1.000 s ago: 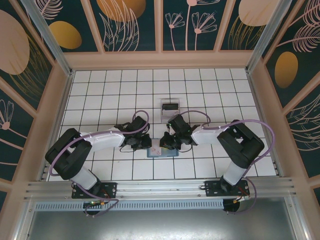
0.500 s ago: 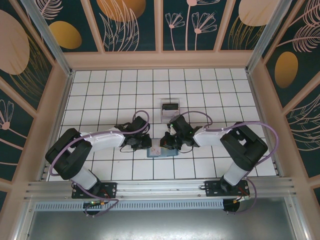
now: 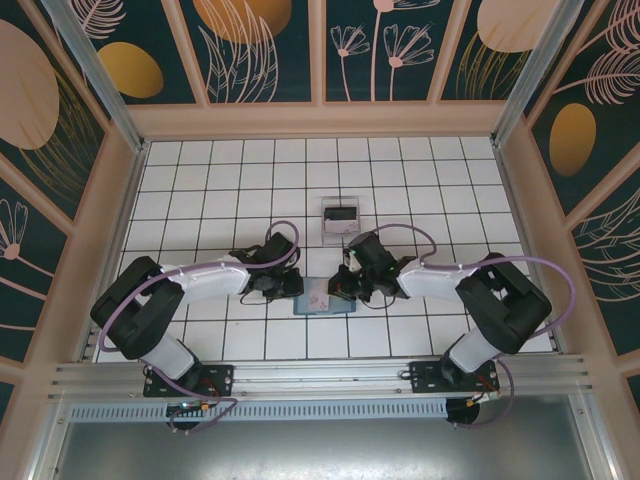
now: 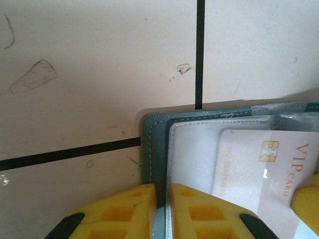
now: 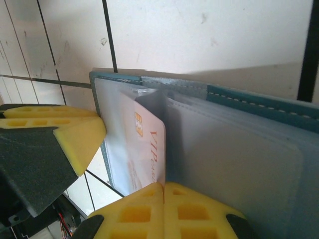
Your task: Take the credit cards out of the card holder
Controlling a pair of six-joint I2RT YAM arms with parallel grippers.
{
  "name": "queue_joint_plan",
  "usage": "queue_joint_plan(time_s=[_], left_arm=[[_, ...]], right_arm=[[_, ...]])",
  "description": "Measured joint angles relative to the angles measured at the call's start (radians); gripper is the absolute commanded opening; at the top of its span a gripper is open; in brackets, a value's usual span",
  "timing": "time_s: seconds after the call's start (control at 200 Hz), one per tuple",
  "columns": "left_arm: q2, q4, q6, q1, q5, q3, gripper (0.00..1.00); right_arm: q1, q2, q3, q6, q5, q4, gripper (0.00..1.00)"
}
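Lower centre of the top view: the card holder (image 3: 325,301) lies open on the white tiled surface (image 3: 220,190). The left gripper (image 4: 160,196) is clamped on its teal edge. The right gripper (image 5: 163,193) is closed on the pale card (image 5: 149,147), which sits partly in a clear pocket. Beyond stands a clear tray (image 3: 340,222); farthest is the dark floral back wall (image 3: 320,50).
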Motion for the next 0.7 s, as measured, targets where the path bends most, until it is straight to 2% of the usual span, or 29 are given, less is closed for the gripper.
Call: queue_joint_plan(time_s=[0.701], left_arm=[[-0.01,-0.008,0.001,-0.01,-0.03,0.001,0.19]], right_arm=[[-0.025,-0.198,-0.001,-0.076,0.07,-0.17,0.0]])
